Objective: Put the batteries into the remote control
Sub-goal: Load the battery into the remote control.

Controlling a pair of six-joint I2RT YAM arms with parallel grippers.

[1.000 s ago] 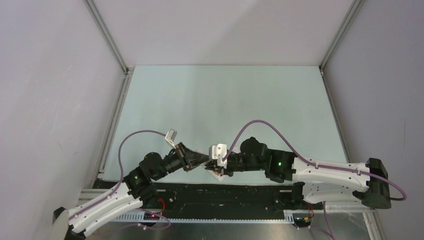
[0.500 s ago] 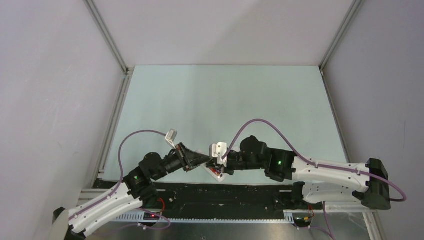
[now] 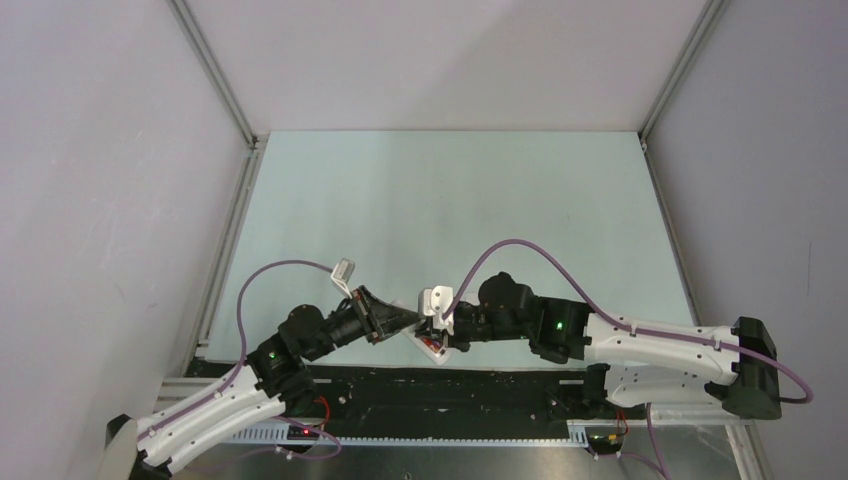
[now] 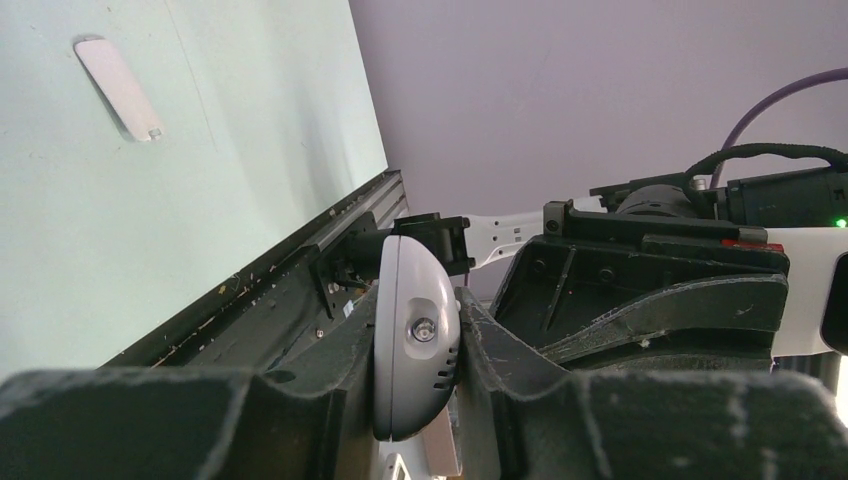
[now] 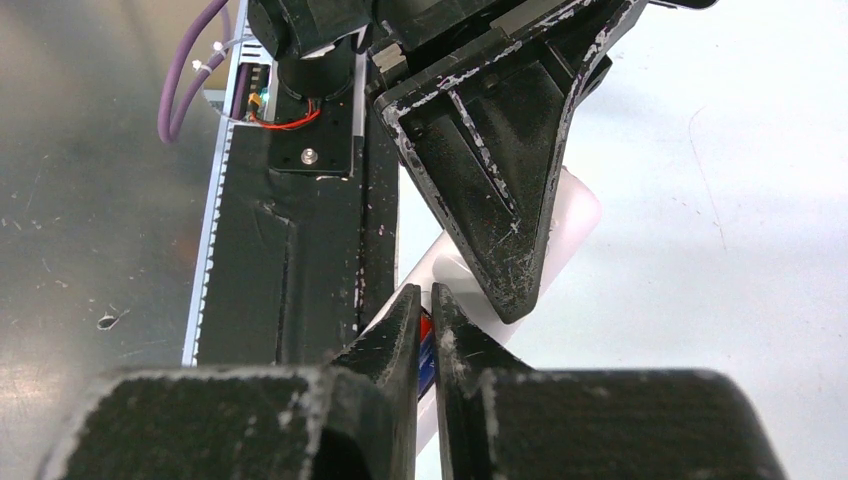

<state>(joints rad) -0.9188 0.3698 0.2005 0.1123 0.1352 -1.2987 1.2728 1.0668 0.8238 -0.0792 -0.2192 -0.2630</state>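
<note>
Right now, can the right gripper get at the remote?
Probably yes. The left gripper clamps the remote, and its finger covers only the far part. The right gripper has its tips at the bare near end, with what looks like a red battery between them.

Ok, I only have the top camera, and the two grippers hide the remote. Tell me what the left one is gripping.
Observer: Its wrist camera shows the left gripper clamped on the white remote, whose end, with a small lens, faces the camera.
Operator: Now describe the right fingertips.
Observer: On the right wrist camera the right gripper is almost closed at the remote. The batteries show red and dark blue in the slit between its tips. I can't tell whether it pinches one.
Operator: Find the battery cover.
Observer: The left wrist camera shows a small white cover plate lying flat on the table, apart from both arms.
</note>
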